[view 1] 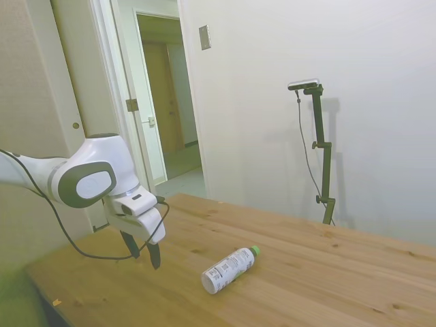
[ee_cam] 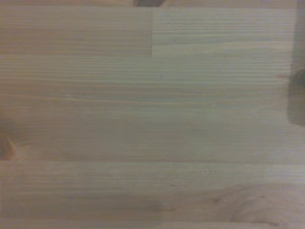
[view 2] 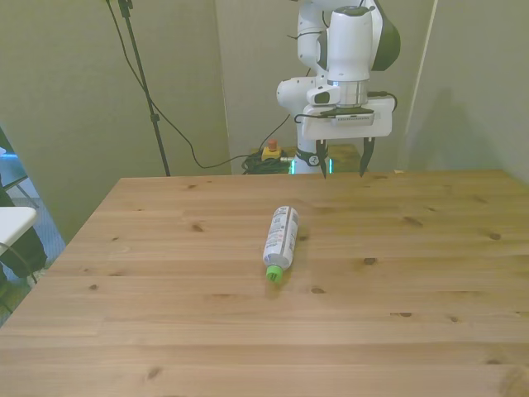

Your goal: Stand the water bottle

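Observation:
The water bottle lies on its side near the middle of the wooden table, white label showing. Its green cap points toward the table's near edge in the front view. My gripper hangs open over the far edge of the table, well behind the bottle and a little toward the front view's right, with nothing between its fingers. The wrist view holds only bare wood planks; the bottle is out of that view.
A doorway opens behind the arm in the side view. Cables and a red button sit by the arm's base past the table's far edge. A white object stands off the front view's left edge.

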You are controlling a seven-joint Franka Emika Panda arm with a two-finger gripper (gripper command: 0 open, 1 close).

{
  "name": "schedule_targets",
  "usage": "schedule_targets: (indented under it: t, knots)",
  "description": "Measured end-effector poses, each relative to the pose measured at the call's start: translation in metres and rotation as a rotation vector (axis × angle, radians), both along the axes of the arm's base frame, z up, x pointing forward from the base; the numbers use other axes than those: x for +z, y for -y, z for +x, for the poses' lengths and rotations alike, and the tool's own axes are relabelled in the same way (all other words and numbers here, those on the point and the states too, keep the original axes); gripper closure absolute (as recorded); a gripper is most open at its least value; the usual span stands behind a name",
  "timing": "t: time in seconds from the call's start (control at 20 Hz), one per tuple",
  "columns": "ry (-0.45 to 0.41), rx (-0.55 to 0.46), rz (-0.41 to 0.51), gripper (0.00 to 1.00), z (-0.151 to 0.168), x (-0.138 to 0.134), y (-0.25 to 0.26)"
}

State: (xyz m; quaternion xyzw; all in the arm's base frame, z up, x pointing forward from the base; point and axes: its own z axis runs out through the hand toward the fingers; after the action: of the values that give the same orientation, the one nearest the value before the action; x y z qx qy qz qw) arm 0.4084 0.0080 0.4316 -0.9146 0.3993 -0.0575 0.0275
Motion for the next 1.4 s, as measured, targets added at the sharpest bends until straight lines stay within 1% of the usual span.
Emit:
schedule_targets:
  t: [0.1,0.2,0.4,0.55,0.7,0.8,0.9,1.1,1.25,1.4]
  knots:
    - [-0.001,0.002,0.000,0.00,0.001,-0.001,0.000]
    - [0.016,0.000,0.003,0.00,0.005,0.008,0.004]
    - [0.054,-0.033,-0.025,0.00,0.030,0.029,0.031]
    - [0.068,-0.076,-0.048,0.00,0.068,0.036,0.066]
    - [0.088,-0.105,-0.062,0.00,0.114,0.044,0.097]
    - [0.098,-0.118,-0.075,0.00,0.145,0.045,0.114]
    - [0.096,-0.131,-0.084,0.00,0.171,0.036,0.127]
    - [0.089,-0.139,-0.110,0.00,0.211,0.005,0.143]
    - [0.087,-0.151,-0.130,0.00,0.229,-0.019,0.149]
    - [0.069,-0.160,-0.141,0.00,0.238,-0.041,0.152]
